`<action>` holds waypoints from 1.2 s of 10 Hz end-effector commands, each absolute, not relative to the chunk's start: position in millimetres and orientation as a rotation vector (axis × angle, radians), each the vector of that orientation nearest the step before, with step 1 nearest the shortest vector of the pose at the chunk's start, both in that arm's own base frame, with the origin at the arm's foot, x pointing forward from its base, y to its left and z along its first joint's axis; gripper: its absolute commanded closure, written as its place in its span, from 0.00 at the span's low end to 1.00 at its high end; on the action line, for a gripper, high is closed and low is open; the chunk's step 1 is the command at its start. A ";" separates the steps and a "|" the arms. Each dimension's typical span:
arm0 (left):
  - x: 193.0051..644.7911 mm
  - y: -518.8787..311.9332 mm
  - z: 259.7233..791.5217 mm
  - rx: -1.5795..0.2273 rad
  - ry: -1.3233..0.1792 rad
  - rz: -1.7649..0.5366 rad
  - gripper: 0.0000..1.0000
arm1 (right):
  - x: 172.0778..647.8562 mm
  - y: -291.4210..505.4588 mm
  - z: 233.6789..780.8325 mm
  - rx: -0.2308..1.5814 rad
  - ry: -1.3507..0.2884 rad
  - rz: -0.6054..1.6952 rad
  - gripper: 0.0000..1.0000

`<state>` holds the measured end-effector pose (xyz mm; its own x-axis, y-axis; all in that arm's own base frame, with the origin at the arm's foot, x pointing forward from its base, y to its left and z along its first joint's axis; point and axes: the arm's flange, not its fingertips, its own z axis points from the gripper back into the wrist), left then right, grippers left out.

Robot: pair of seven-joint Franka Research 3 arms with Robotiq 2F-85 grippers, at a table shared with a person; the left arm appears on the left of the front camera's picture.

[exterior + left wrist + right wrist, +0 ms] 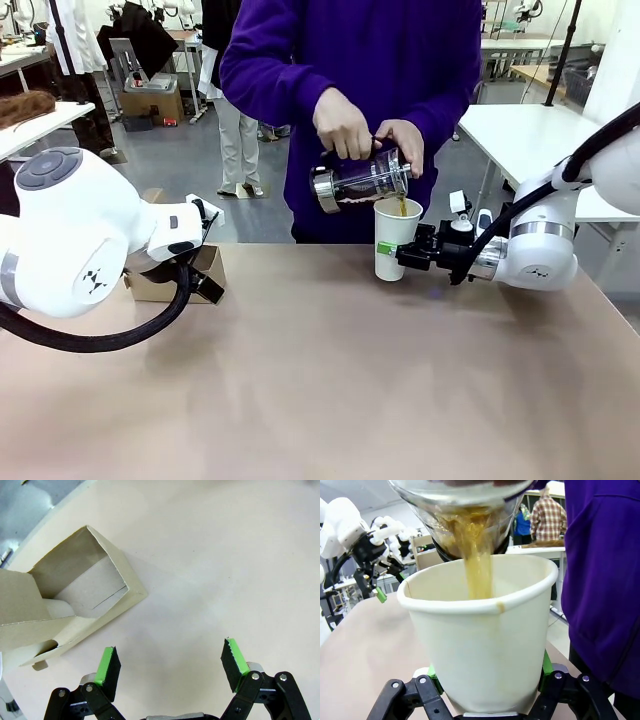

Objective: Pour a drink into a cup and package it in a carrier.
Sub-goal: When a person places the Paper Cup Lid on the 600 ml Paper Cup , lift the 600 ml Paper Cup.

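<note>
My right gripper is shut on the lower half of the white paper cup, holding it upright on the table near the far edge. A person's hands tilt a clear glass pitcher over it. The amber drink runs from the pitcher into the cup, which sits between my right gripper's green pads. My left gripper hangs open over bare table, just beside the brown cardboard carrier. The carrier sits at the far left, partly behind my left arm.
The person in a purple top stands close against the far edge of the tan table. A white table stands behind at the right. My left arm's bulky body fills the near left.
</note>
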<state>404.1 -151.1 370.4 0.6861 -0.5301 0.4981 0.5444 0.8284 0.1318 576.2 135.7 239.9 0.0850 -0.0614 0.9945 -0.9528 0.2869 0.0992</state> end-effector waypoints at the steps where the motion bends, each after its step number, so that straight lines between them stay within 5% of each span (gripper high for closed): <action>1: 403.7 -151.1 370.6 -0.029 -0.550 -0.602 0.00 | 576.5 137.6 242.8 1.064 -1.301 0.908 0.19; 12: 403.7 -151.1 370.6 -0.029 -0.550 -0.602 0.00 | 576.5 137.6 242.8 1.064 -1.301 0.908 0.19</action>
<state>404.1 -151.1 370.4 0.6861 -0.5302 0.4981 0.5444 0.8284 0.1318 576.1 135.6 239.6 0.0857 -0.0612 0.9944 -0.9527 0.2870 0.0997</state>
